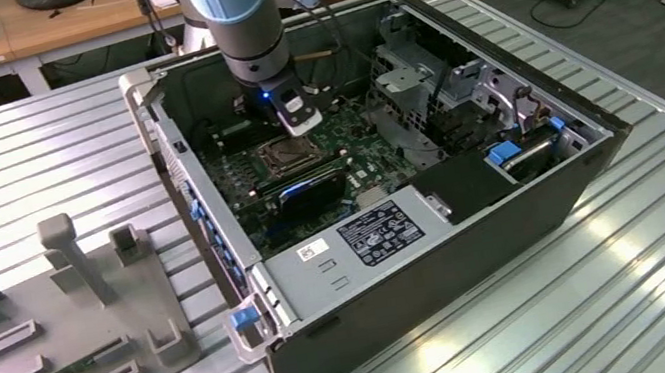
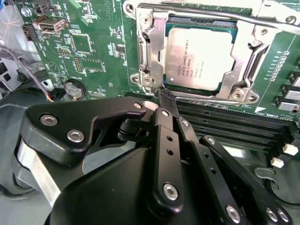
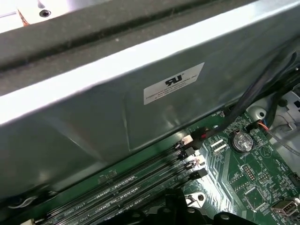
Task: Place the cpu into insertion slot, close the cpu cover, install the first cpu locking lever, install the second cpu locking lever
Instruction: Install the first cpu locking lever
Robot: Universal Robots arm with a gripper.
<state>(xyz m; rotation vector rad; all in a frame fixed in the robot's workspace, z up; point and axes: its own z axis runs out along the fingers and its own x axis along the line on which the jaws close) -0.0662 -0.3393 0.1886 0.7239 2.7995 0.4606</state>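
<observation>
The cpu (image 2: 199, 58), a pale silvery square, lies in the insertion slot (image 1: 287, 154) on the green motherboard. The cpu cover (image 2: 151, 51), a silvery frame, lies flat around it. One lever rod (image 2: 211, 11) runs along the socket's far edge. A thinner rod (image 2: 211, 99) runs along the edge nearest my fingers. My gripper (image 2: 167, 99) is shut with nothing visible between its black fingers. Its tip stands right at the socket's corner by that thin rod. In the exterior view the gripper (image 1: 295, 127) reaches down into the open computer case just above the socket.
Memory slots (image 2: 234, 126) lie beside the socket, close under my fingers. The case's grey wall (image 3: 140, 117) rises right behind them. Drive cages and cables (image 1: 453, 95) fill the case on the exterior view's right. A grey fixture plate (image 1: 62, 343) sits on the table outside.
</observation>
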